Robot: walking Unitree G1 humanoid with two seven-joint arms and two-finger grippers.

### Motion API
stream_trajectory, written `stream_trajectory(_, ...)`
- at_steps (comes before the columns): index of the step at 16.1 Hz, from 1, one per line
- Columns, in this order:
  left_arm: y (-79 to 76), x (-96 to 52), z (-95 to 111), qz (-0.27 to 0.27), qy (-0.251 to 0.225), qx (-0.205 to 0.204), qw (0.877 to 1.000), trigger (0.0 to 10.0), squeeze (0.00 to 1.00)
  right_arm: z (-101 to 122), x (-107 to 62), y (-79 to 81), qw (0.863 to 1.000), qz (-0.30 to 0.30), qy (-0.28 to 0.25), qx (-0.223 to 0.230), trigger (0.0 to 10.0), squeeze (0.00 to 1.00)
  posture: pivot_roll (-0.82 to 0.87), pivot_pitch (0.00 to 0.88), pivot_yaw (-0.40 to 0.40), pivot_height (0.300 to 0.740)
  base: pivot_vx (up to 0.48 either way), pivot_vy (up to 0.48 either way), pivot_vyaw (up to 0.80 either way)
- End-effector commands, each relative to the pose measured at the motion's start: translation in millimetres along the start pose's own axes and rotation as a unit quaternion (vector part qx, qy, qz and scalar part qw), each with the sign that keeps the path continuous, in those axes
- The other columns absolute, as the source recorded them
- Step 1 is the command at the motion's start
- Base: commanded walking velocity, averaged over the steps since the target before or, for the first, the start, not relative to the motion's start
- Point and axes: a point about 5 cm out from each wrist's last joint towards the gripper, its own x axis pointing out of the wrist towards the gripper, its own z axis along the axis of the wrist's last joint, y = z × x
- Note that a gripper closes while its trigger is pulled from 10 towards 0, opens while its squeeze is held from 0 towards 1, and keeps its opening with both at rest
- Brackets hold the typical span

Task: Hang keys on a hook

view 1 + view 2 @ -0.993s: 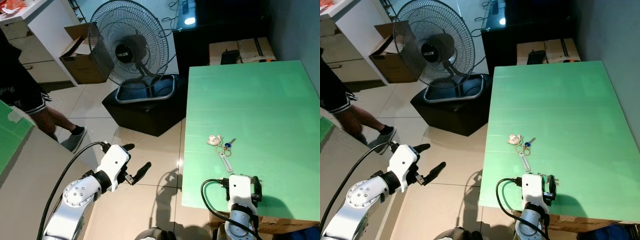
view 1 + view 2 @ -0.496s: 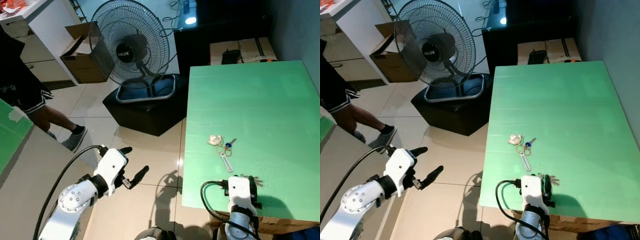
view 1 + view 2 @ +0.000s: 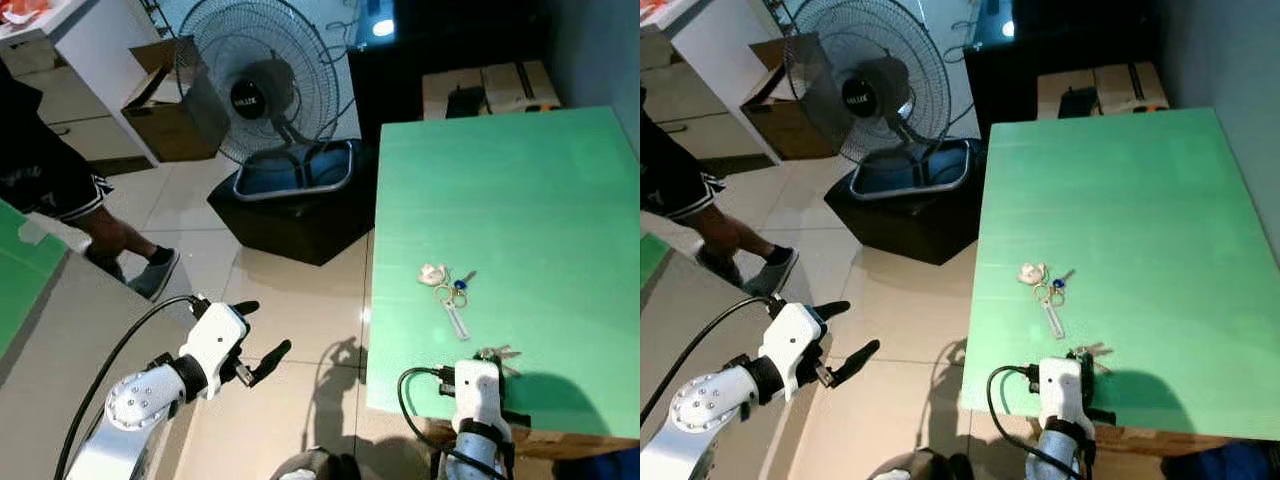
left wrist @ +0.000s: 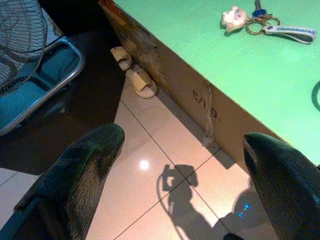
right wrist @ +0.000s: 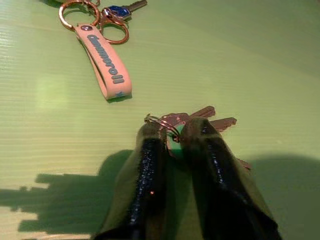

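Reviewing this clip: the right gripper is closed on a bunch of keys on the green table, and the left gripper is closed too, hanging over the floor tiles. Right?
Not quite. The left gripper is open: the left wrist view shows its two black fingers spread wide apart over the floor tiles. The rest holds: the right gripper is closed on the bunch of keys on the green table.

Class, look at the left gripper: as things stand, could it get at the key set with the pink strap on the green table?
Probably not yet: the left gripper hangs open over the floor, off the table edge, while the pink-strap keys lie further in.

Tool (image 5: 172, 131) pinching keys (image 5: 200, 119)
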Motion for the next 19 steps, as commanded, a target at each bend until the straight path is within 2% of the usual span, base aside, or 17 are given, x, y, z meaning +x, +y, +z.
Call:
stream_trajectory(1, 4.7, -4.2, 1.3, 0.002, 0.005, 0.004, 1.000, 10.0, 0.00, -3.7, -9.4, 8.3, 1.000, 0.013, 0.014, 0.003, 0.0, 0.00, -0.05, 0.151, 0.291, 0.722, 0.000, 0.000, 0.00)
stream_trajectory(5, 4.0, -0.5, 1.1, -0.002, 0.005, 0.003, 1.000, 10.0, 0.00, -0.9, -11.6, 3.5, 1.000, 0.006, 0.003, 0.009, 0.0, 0.00, -0.06, 0.156, 0.289, 0.722, 0.000, 0.000, 0.00)
stream_trajectory(8, 3.3, 7.0, 2.6, 0.002, -0.002, 0.002, 1.000, 10.0, 0.00, 14.5, -9.9, 2.3, 0.999, 0.012, -0.037, 0.005, 0.0, 0.00, -0.08, 0.136, 0.278, 0.722, 0.000, 0.000, 0.00)
stream_trajectory(10, 3.9, 21.2, 7.1, 0.011, -0.020, -0.004, 1.000, 10.0, 0.00, 39.5, -4.6, -0.4, 0.996, 0.017, -0.089, 0.009, 0.0, 0.00, -0.10, 0.104, 0.258, 0.722, 0.000, 0.000, 0.00)
stream_trajectory(12, 3.5, 28.8, 8.4, 0.016, -0.026, -0.006, 1.000, 10.0, 0.00, 50.7, -0.3, -1.6, 0.994, 0.020, -0.109, 0.012, 0.0, 0.00, -0.11, 0.078, 0.245, 0.722, 0.000, 0.000, 0.00)
stream_trajectory(15, 8.1, 49.5, 14.9, 0.049, -0.048, -0.007, 0.998, 10.0, 0.00, 71.6, 15.5, -13.0, 0.991, 0.023, -0.123, 0.052, 0.0, 0.00, -0.12, 0.000, 0.194, 0.722, 0.000, 0.000, 0.00)
stream_trajectory(17, 16.3, 62.1, 20.5, 0.078, -0.058, -0.016, 0.995, 10.0, 0.00, 96.4, 24.4, -12.6, 0.979, 0.081, -0.160, 0.094, 0.0, 0.00, -0.12, 0.000, 0.168, 0.722, 0.000, 0.000, 0.00)
stream_trajectory(19, 26.2, 74.8, 24.1, 0.097, -0.062, -0.030, 0.993, 10.0, 0.00, 114.0, 37.6, -13.7, 0.973, 0.106, -0.171, 0.111, 0.0, 0.00, -0.14, 0.000, 0.153, 0.722, 0.000, 0.000, 0.00)
